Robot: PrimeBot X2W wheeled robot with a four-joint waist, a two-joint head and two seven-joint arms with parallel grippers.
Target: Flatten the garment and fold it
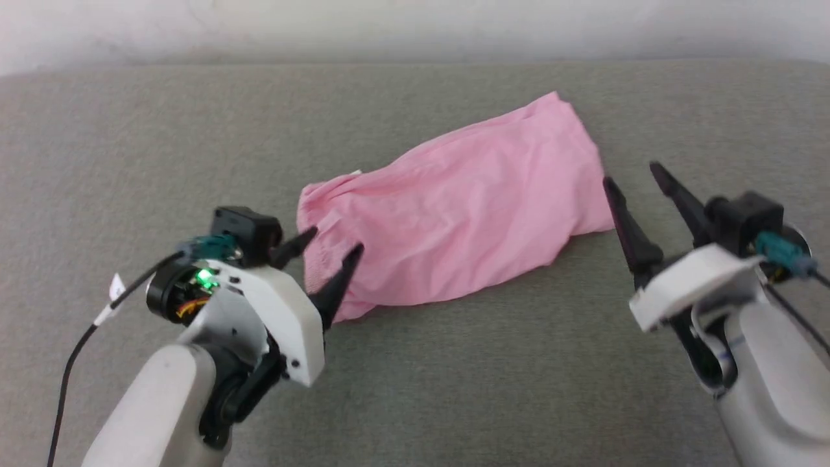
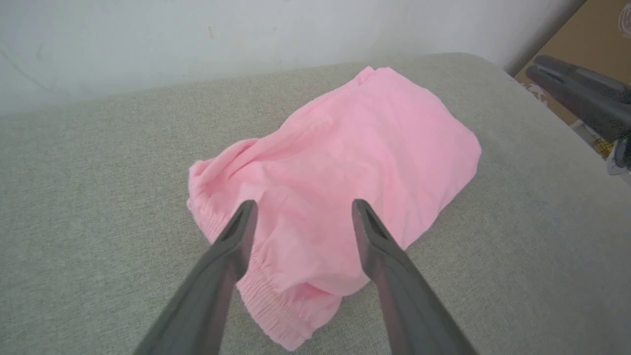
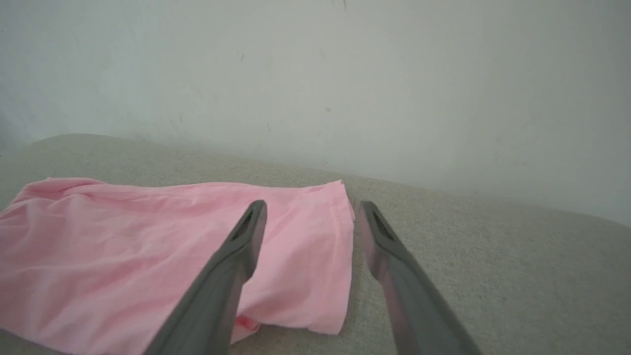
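The garment (image 1: 454,214) lies rumpled on the cushion (image 1: 130,130), long axis slanting from near left to far right; the left gripper (image 1: 336,239) gapes over its gathered end; the right gripper (image 1: 630,173), also open, hangs just beside the other end

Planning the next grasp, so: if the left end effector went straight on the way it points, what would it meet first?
Most likely the garment: the open left end effector points at its gathered elastic end. Its height above the cloth is unclear.
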